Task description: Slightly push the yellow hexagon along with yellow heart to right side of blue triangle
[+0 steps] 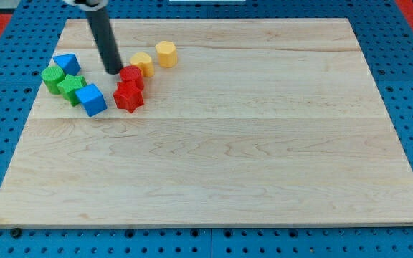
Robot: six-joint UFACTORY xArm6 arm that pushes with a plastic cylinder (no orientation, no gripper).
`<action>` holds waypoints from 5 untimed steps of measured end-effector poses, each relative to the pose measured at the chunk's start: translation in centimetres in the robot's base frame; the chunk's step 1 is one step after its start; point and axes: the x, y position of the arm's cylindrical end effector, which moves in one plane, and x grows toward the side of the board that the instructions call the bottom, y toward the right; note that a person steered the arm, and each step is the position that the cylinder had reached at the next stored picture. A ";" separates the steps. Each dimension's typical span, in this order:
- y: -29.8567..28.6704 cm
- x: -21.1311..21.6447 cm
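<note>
The yellow hexagon [166, 53] lies near the board's top left. The yellow heart [143, 64] sits just left and below it, touching a red block [132, 77]. A second red block, star-like [128, 96], lies below that one. A blue block [67, 64] at the far left looks like the blue triangle. Another blue block [91, 99] lies lower. My tip [112, 72] rests on the board just left of the upper red block and the yellow heart, apart from the hexagon.
Two green blocks, one [51, 77] and the other [71, 87], sit between the two blue blocks at the left. The wooden board [214, 143] lies on a blue pegboard surface, and all the blocks cluster in its top left corner.
</note>
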 end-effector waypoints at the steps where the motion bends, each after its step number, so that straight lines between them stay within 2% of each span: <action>1: 1.8 0.4; 4: 2.9 -0.3; 5: 3.1 -3.6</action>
